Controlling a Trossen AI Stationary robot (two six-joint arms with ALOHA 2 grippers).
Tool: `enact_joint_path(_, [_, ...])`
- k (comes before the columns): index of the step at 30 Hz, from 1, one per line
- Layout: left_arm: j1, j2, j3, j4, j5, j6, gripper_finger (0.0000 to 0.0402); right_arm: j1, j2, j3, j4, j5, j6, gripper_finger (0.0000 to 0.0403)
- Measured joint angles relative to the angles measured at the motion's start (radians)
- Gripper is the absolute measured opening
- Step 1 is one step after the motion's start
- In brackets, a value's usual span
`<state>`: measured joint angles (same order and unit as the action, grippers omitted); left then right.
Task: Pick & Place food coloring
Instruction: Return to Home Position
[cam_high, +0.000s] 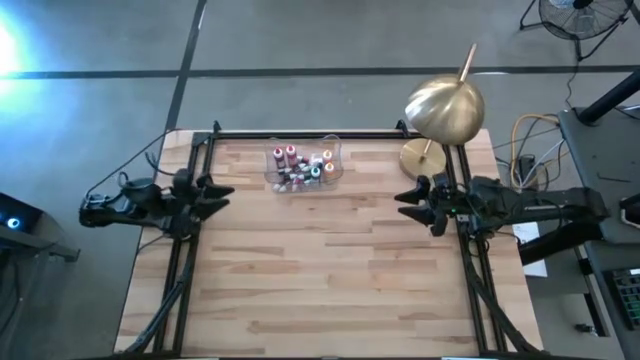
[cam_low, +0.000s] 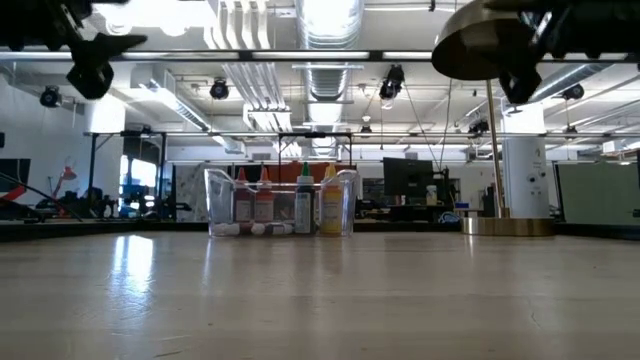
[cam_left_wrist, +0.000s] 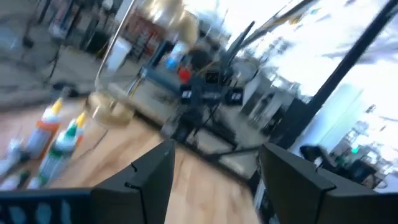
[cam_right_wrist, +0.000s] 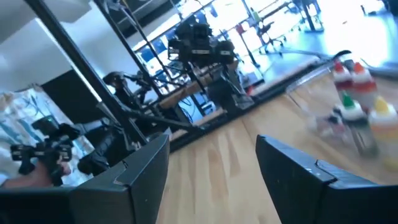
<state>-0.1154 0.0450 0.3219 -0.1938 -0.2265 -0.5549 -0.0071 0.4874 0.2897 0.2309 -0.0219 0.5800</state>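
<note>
The food coloring (cam_high: 303, 166), several tiny bottles in red, orange and green, stands and lies in a clear plastic tray (cam_high: 336, 150) at the table's far middle; the low view shows the bottles (cam_low: 285, 205) upright in it. My left gripper (cam_high: 225, 192) hovers at the table's left edge, open, pointing level toward the right. My right gripper (cam_high: 403, 204) hovers at the right edge, open, pointing level toward the left. Both wrist views show parted fingers with nothing between them, the left gripper (cam_left_wrist: 214, 171) and the right gripper (cam_right_wrist: 214, 165).
A brass lamp (cam_high: 443, 108) with a round base (cam_high: 423, 157) stands at the far right corner, close behind my right arm. A black frame (cam_high: 300, 133) runs along the table's far and side edges. Bare wood fills the middle and near part of the table.
</note>
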Motion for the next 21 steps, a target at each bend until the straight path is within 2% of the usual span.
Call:
enact_joint_path(6, [0.0, 0.053, -0.016, 0.007, -0.004, 0.002, 0.0206, 0.0, -0.056, -0.139, -0.01, -0.001, 0.01, 0.0233])
enact_joint_path(13, [0.0, 0.078, -0.084, -0.006, 0.0, 0.002, 0.0206, 0.0, -0.052, -0.277, -0.014, -0.002, 0.011, 0.0239])
enact_joint_path(17, [0.0, 0.04, -0.181, 0.003, 0.0, 0.002, 0.0206, 0.018, -0.097, -0.281, -0.223, -0.006, 0.007, 0.024])
enact_joint_path(19, [0.003, 0.009, -0.244, 0.012, 0.001, 0.001, 0.0206, 0.022, -0.113, -0.279, -0.217, 0.003, 0.001, 0.0238])
enact_joint_path(21, [0.004, 0.003, -0.246, 0.044, 0.016, 0.011, 0.0206, 0.022, -0.145, -0.28, -0.205, 0.004, 0.001, 0.0236])
